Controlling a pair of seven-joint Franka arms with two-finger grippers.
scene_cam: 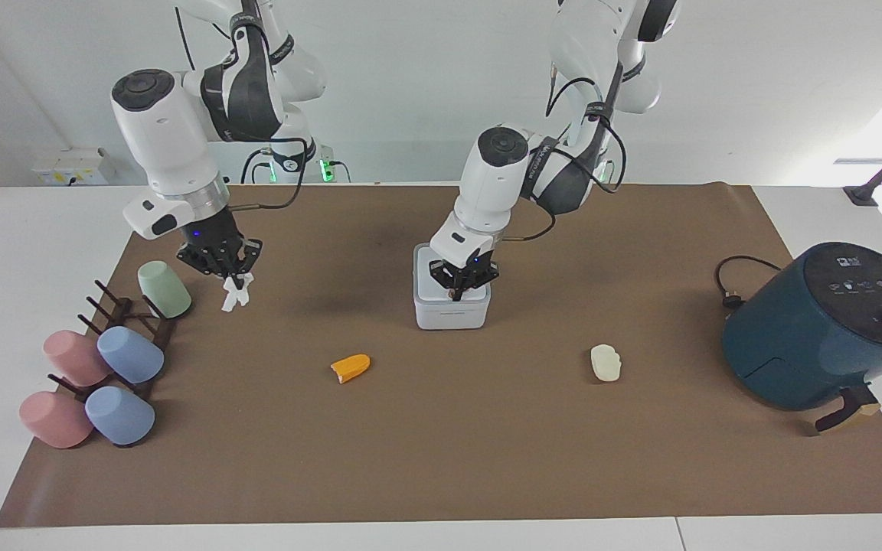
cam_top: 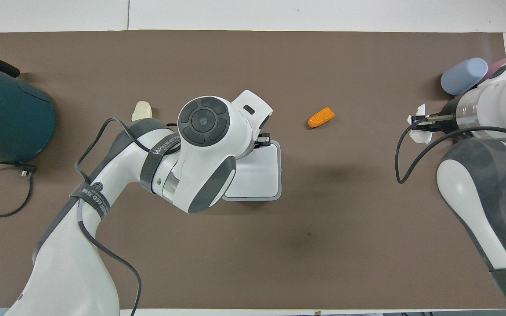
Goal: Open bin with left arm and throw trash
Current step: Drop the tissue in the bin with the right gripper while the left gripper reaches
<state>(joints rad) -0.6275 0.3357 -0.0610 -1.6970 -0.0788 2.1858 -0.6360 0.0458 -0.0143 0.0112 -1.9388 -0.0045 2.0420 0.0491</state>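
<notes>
The white bin stands mid-table with its lid down. My left gripper is shut, its tips down on the lid's edge farther from the robots, where the brown button is; it hides the button. It also shows in the overhead view. My right gripper is shut on the crumpled white tissue and holds it in the air over the mat beside the green cup; the tissue also shows from above. The orange wedge and the cream lump lie on the mat, farther from the robots than the bin.
A dark teal air fryer with its cord stands at the left arm's end of the table. A rack of pastel cups lies at the right arm's end. A brown mat covers the table.
</notes>
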